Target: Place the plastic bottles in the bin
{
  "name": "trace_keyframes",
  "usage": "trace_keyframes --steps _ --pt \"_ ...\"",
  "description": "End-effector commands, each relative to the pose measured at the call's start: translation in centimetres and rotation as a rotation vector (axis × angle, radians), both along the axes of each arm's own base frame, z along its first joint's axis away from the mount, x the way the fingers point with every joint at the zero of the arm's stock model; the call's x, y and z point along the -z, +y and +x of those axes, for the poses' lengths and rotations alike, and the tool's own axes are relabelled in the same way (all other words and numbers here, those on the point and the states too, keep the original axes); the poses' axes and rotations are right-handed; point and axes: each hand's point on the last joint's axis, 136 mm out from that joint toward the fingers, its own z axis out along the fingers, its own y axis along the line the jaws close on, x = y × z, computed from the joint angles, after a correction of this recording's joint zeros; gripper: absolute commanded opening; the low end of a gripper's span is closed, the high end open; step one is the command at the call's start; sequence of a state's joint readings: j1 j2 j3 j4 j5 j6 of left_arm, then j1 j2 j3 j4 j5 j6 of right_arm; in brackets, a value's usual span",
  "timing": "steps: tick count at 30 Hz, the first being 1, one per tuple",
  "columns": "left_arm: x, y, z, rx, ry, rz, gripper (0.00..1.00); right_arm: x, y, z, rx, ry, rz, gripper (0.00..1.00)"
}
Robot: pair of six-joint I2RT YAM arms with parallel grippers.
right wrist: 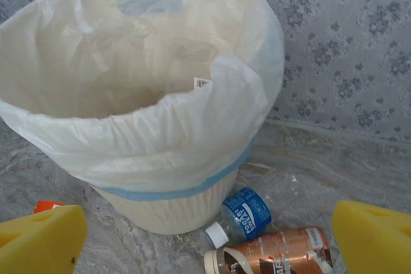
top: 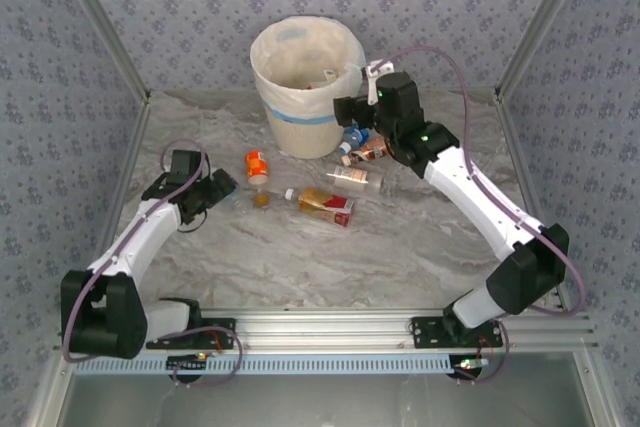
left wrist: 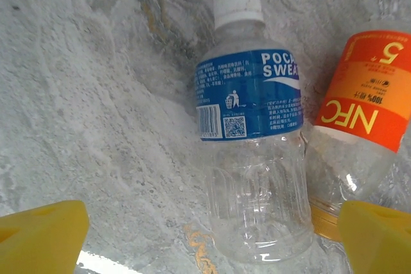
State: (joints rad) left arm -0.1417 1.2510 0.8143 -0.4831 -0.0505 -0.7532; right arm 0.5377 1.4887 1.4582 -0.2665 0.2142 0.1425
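Ahead of right gripper [right wrist: 205, 239], jaws spread and empty: bin [right wrist: 160, 158], upright, with brown bottle [right wrist: 276, 251] lying at its foot. Between left gripper [left wrist: 209, 239] jaws, also spread, gripping nothing: blue-label bottle [left wrist: 250, 133], lying flat; orange-label bottle [left wrist: 363, 101] just beside it, near one finger.

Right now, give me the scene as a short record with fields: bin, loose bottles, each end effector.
bin: upright, lined, far centre of table
loose bottles: several lying on the table before the bin
left end effector: open, over blue-label bottle and orange-label bottle
right end effector: open, empty, near bin's right side
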Motion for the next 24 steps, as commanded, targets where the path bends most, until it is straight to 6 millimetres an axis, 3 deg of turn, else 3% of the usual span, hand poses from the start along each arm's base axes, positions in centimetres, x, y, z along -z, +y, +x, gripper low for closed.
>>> trace_keyframes --steps 1,7,14,17,18,19,24 --pt "-0.4 -1.1 1.6 0.014 -0.006 -0.062 1.0 -0.5 -1.1 -0.6 0.043 -0.003 0.075 1.0" --pt "1.7 -3.0 3.3 0.097 0.074 -0.105 1.0 0.6 -1.5 -1.9 0.047 0.04 0.119 1.0" --pt "5.3 -2.3 3.5 0.092 0.211 -0.002 0.98 2.6 -3.4 -4.0 0.098 0.073 0.149 1.0" --pt "5.9 -2.7 4.2 0.119 0.227 0.025 0.94 3.0 -4.0 -4.5 0.117 0.085 0.155 1.0" --pt "6.2 -3.0 4.3 0.129 0.233 0.031 0.93 4.5 -4.2 -4.7 0.123 0.112 0.141 1.0" --pt "6.3 -3.2 4.6 0.137 0.235 0.036 0.92 4.8 -4.4 -4.8 0.128 0.118 0.141 1.0" --pt "7.3 -3.3 4.8 0.15 0.273 0.088 0.89 4.9 -4.8 -4.8 0.149 0.116 0.158 1.0"
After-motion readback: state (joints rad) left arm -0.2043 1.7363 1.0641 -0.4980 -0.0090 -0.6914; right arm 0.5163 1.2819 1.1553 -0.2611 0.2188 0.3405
